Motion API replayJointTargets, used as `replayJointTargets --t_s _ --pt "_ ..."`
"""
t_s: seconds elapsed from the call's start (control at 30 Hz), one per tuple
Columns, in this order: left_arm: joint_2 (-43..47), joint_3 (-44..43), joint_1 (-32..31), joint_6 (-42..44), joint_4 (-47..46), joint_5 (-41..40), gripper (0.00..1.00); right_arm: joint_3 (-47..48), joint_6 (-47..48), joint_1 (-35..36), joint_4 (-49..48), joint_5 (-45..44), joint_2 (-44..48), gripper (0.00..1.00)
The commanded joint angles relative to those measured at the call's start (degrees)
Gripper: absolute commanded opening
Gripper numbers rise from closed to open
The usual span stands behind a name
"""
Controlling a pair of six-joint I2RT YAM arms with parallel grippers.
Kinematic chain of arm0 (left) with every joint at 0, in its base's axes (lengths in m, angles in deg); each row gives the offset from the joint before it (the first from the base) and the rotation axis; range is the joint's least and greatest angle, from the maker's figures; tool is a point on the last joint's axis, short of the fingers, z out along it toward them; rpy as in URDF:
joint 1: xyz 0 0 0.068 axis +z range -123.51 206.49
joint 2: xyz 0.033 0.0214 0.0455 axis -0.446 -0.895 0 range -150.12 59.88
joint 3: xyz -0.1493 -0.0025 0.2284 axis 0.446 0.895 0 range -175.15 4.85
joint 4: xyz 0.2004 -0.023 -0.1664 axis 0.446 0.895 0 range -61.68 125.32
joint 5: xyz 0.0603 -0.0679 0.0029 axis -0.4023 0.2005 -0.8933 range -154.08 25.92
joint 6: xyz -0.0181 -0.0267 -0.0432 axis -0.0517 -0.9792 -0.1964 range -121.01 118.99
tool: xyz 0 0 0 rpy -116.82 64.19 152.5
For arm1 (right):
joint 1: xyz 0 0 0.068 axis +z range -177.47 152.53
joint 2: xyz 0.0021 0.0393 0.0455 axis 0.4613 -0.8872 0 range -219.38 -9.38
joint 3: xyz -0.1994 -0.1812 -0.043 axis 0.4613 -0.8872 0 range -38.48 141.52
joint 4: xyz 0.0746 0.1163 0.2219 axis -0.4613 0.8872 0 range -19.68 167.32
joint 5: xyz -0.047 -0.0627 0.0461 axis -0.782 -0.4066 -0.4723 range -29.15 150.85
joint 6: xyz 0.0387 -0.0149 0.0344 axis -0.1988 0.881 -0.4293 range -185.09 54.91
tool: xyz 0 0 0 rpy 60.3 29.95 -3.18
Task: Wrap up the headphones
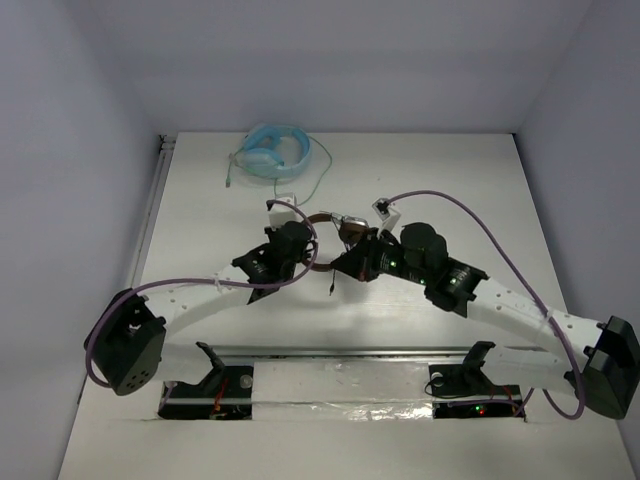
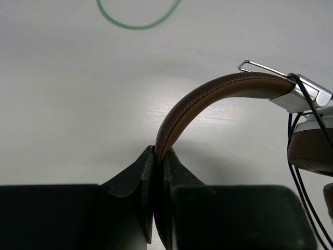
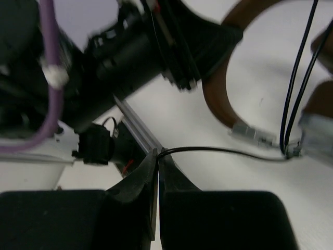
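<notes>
Both sets of fingers are shut on something. The left fingers are pinched tight on the brown headband of the headphones, gripping it edge-on near the middle of the arc. From there the band curves up and off to the right to a silver bracket, with a brown ear pad just under it at the frame edge.

The right fingers are closed on the thin dark cable. It comes out right at the tips and runs across to the metal fitting at the end of the headband, where two more strands go up out of frame.

From the top camera the headphones are above the middle of the bench, between the two wrists, which are pretty much nose to nose over them. They're lifted off the bench.

Back near the far wall are the light blue headphones with a green cable looping beside them, well apart from the brown pair.
</notes>
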Motion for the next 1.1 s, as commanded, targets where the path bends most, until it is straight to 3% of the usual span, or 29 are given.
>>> replayJointTargets --t_s 0.0,0.33,0.67,1.07 --pt "3.59 2.04 -2.73 -3.79 -4.21 -2.45 0.0 3.95 -4.83 0.73 -12.3 -4.08 0.37 0.0" --pt "7.72 6.7 -6.6 -8.72 -4.47 0.27 0.0 2.38 -12.57 0.73 -24.6 -27.79 -5.52 0.0" --pt "6.15 6.62 -10.29 -10.92 -2.99 -0.95 0.0 4.66 -21.27 0.73 -31.2 -38.8 -16.59 0.01" --pt "2.72 4.51 -12.14 -12.85 -0.52 -3.06 0.0 4.57 -33.14 0.21 -28.58 -51.29 -19.85 0.08"
